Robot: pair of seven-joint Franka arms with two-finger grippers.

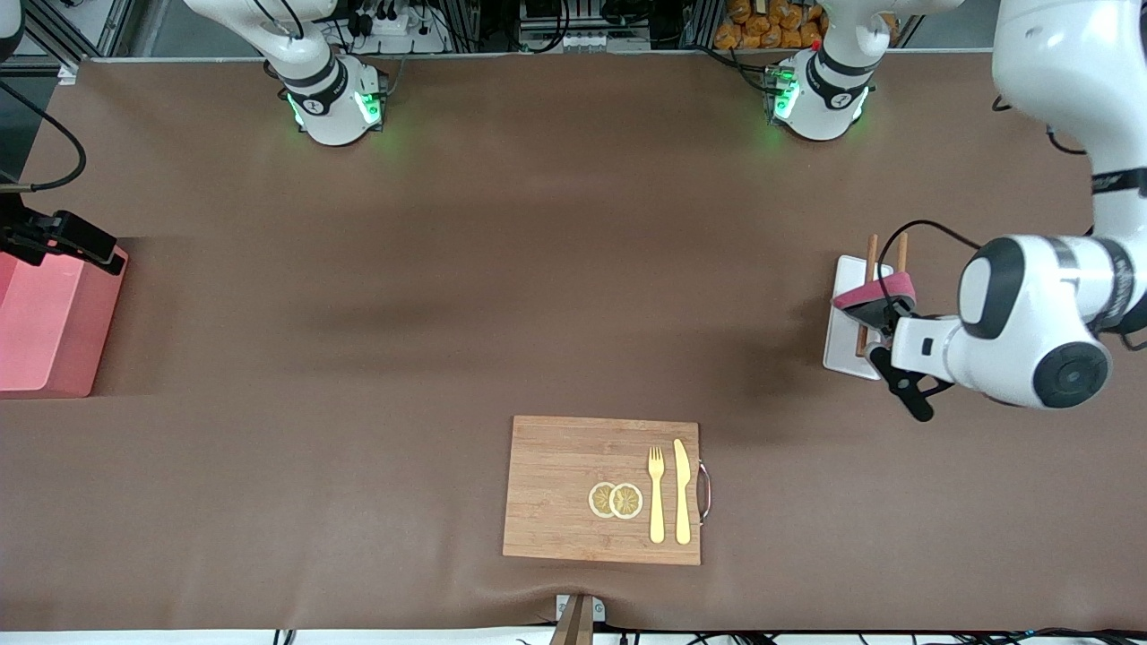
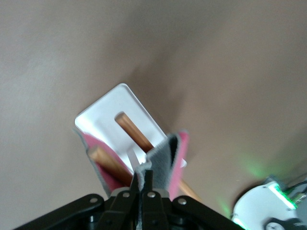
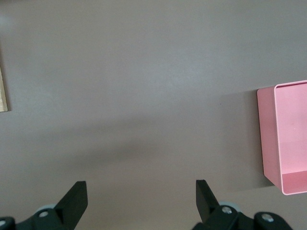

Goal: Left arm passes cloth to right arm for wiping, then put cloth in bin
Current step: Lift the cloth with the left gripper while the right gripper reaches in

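The cloth [image 1: 874, 293], crimson-pink with a dark grey face, is lifted a little above a flat white tray [image 1: 842, 345] at the left arm's end of the table. My left gripper [image 1: 883, 315] is shut on its edge. In the left wrist view the left gripper [image 2: 146, 171] pinches a grey fold of the cloth [image 2: 167, 160], and the rest hangs over the tray [image 2: 120, 103]. The pink bin [image 1: 45, 331] stands at the right arm's end. My right gripper [image 3: 140, 187] waits open over bare table beside the bin [image 3: 288, 139], holding nothing.
Two brown sticks [image 1: 870, 255] lie across the white tray under the cloth. A wooden cutting board [image 1: 573, 475] near the front camera carries a yellow fork [image 1: 656, 493], a knife [image 1: 682, 488] and lemon slices [image 1: 616, 500]. Brown table lies between the two arms.
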